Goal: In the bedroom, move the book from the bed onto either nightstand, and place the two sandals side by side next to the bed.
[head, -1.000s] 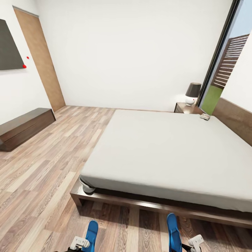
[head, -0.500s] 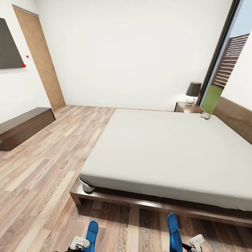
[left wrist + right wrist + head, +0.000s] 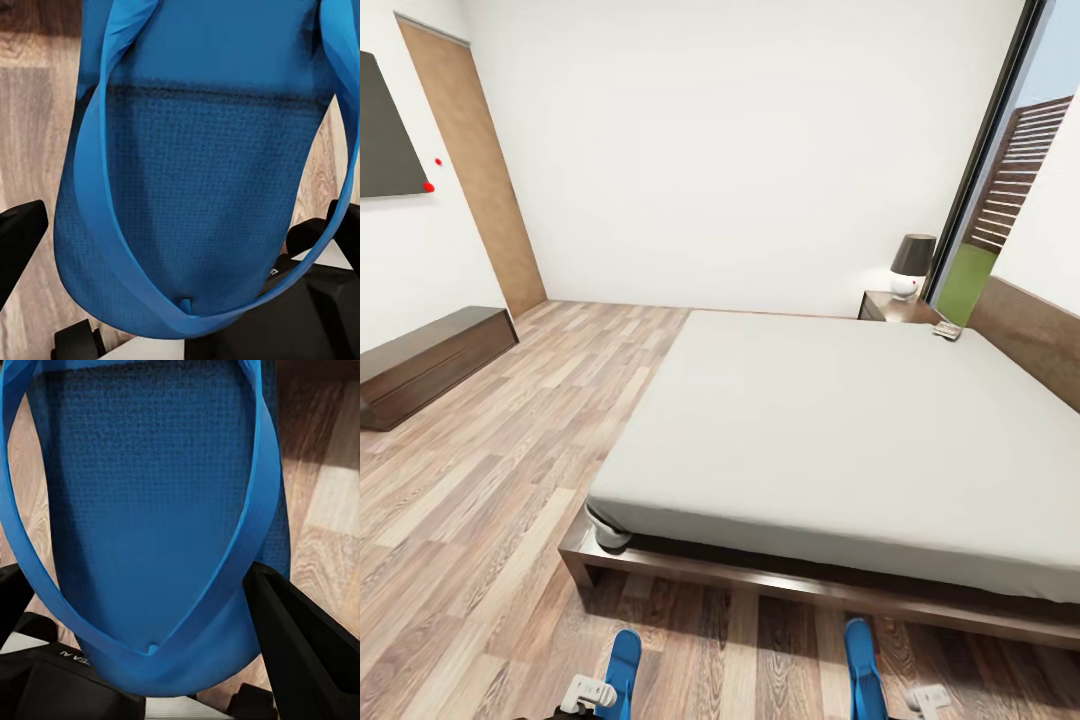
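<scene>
Below bed point(image 3: 840, 440) foot edge, both grippers hold sandals; open floor point(image 3: 490, 480) left.

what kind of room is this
Most likely a bedroom: a large low bed with a pale-grey mattress takes up most of the wood-plank floor, a nightstand carrying a table lamp stands at its far corner, and a tall dark-framed window is beside it.
</scene>
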